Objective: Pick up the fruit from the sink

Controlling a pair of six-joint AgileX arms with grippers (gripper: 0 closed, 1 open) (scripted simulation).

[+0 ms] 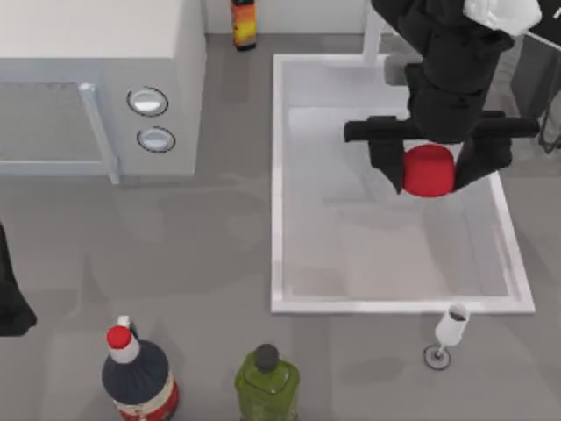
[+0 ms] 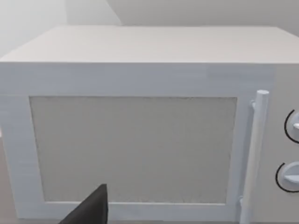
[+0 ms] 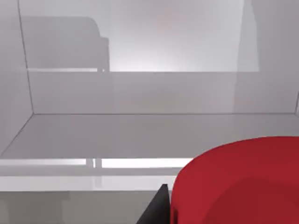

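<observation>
The fruit (image 1: pixel 428 169) sits clamped in the right pincer (image 1: pixel 429 167) over the sink (image 1: pixel 277 175), seen from above; the right wrist view shows it against the basin's pale floor. The left arm (image 1: pixel 13 298) idles at the tabletop's left, facing the microwave (image 2: pixel 140 140).

You have a white microwave (image 1: pixel 96 79) at the table's (image 1: pixel 210 254) left, an orange bottle (image 1: pixel 244 24) behind, and a red-capped dark bottle (image 1: pixel 138 375), green bottle (image 1: pixel 266 382) and wine glass (image 1: pixel 450 331) along the front.
</observation>
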